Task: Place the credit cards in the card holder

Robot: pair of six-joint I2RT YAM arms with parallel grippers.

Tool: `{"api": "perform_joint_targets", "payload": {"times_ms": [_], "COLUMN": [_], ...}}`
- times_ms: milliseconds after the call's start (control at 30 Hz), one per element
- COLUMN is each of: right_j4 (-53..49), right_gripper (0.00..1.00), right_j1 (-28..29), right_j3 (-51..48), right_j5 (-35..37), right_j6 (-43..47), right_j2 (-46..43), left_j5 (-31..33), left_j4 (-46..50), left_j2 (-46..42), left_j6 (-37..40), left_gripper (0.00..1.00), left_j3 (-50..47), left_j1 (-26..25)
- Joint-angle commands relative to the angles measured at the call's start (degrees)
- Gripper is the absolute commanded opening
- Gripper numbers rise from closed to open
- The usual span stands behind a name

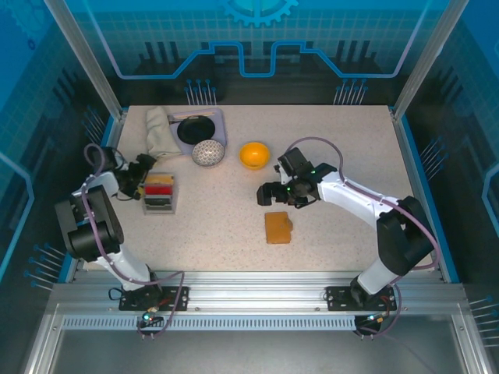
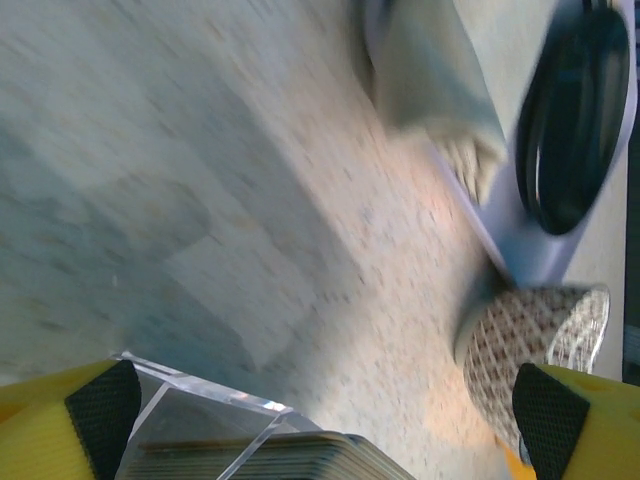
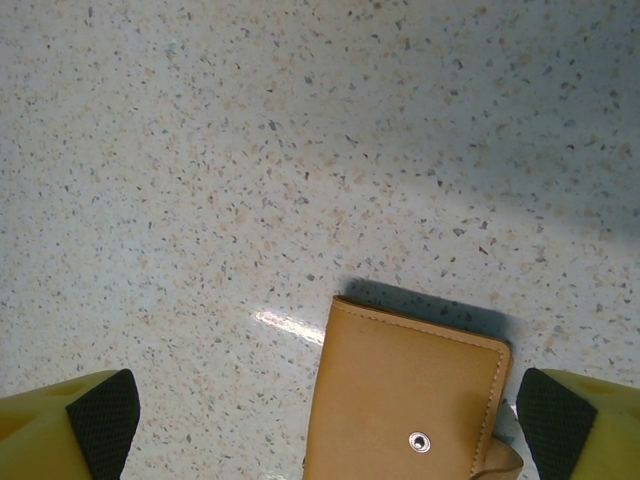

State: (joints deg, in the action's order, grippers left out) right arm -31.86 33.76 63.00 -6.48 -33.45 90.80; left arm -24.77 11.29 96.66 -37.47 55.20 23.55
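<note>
1. Credit cards (image 1: pixel 159 189), thin plastic rectangles of which I could make out a red one and a black one, stood packed on edge in a clear slotted plastic tray (image 2: pixel 215 392). The tray sat on the left part of the pale speckled bench (image 1: pixel 218 226).
2. A small tan-orange leather card holder (image 3: pixel 400 390) lay closed and flat on the bench, right of centre and toward the near edge. It was well apart from the tray, and its round metal snap (image 3: pixel 420 441) faced up.
3. My left gripper (image 2: pixel 325 415) hung just beside the tray, on its far-left side. Its yellow fingers (image 2: pixel 40 430) with black textured pads were spread wide and held nothing. From my left wrist, the tray's clear wall and the edges of the card stack sat low between the two pads, though that picture was blurred.
4. My right gripper (image 3: pixel 327 415) hovered over the bench just beyond the far edge of the card holder, fingers spread wide and empty. From my right wrist, the wallet's stitched top edge lay between the pads, closer to the right one. It did not touch that pad.
5. Toward the far side of the bench stood a small orange bowl (image 1: pixel 254 154). To its left were a rounded white object with a brown lattice pattern (image 1: pixel 208 153), a black round dish (image 1: pixel 196 129) on a lavender board (image 1: pixel 221 117), and a crumpled pale cloth (image 1: pixel 161 129).
</note>
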Motion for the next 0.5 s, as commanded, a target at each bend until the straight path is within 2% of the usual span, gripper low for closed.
{"api": "perform_joint_targets", "payload": {"times_ms": [0,233,467], "right_j4": [0.5,2.9,5.6], "right_gripper": [1.0,0.96,0.85], "right_j1": [0.8,0.8,0.8], "right_j3": [-2.7,-7.0,-8.7], "right_j5": [0.1,-2.6,-5.6], "right_j6": [-1.4,-1.3,-1.6], "right_j2": [-2.5,-4.0,-4.1], "left_j5": [-2.2,1.8,4.5], "left_j4": [-0.2,-1.9,-6.4], "left_j2": [-1.5,-1.4,-1.9], "left_j6": [-2.0,-7.9,-15.2], "left_gripper": [0.99,0.99,0.99], "left_j3": [-0.1,-2.6,-4.9], "left_j1": [-5.1,-15.9,-25.5]}}
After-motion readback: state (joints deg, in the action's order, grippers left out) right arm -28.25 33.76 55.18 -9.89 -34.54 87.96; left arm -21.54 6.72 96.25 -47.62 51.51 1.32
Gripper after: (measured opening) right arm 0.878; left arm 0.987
